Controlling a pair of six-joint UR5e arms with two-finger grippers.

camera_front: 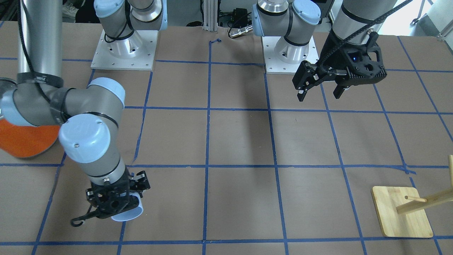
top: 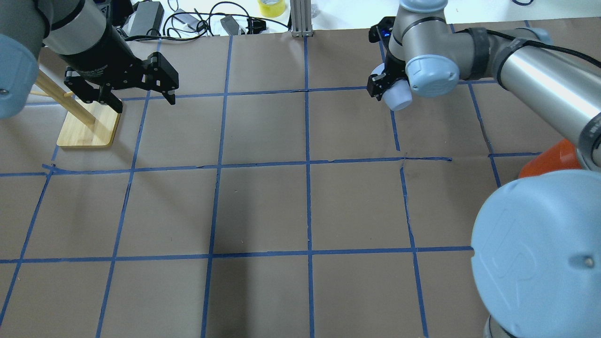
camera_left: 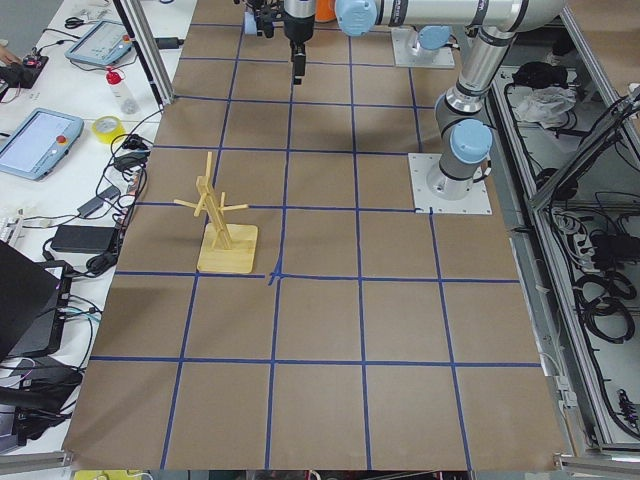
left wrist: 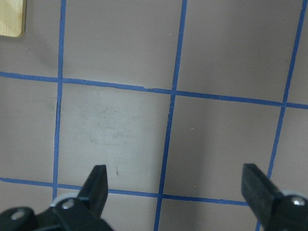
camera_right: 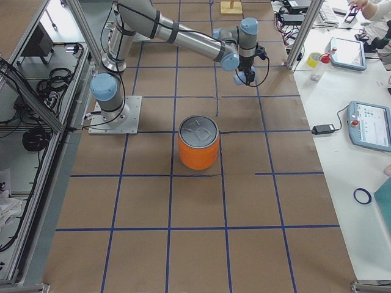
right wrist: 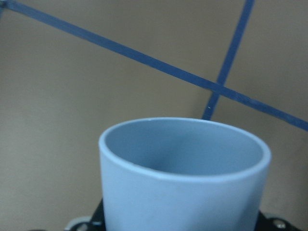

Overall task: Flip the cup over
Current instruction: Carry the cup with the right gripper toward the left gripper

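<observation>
The small pale blue-lavender cup (camera_front: 129, 213) is held in my right gripper (camera_front: 118, 205), which is shut on it near the table's far edge from the robot. It also shows in the overhead view (top: 397, 96) under the right wrist, held roughly upright. In the right wrist view the cup (right wrist: 183, 173) fills the lower frame with its open mouth facing toward the camera, above the paper. My left gripper (camera_front: 320, 90) is open and empty, hovering above the table; its fingers (left wrist: 98, 185) show apart in the left wrist view.
A big orange can with a silver top (camera_right: 198, 142) stands on the right arm's side, partly hidden by the arm in the front view (camera_front: 24, 140). A wooden peg stand (top: 89, 129) sits beside the left gripper. The brown paper table carries a blue tape grid.
</observation>
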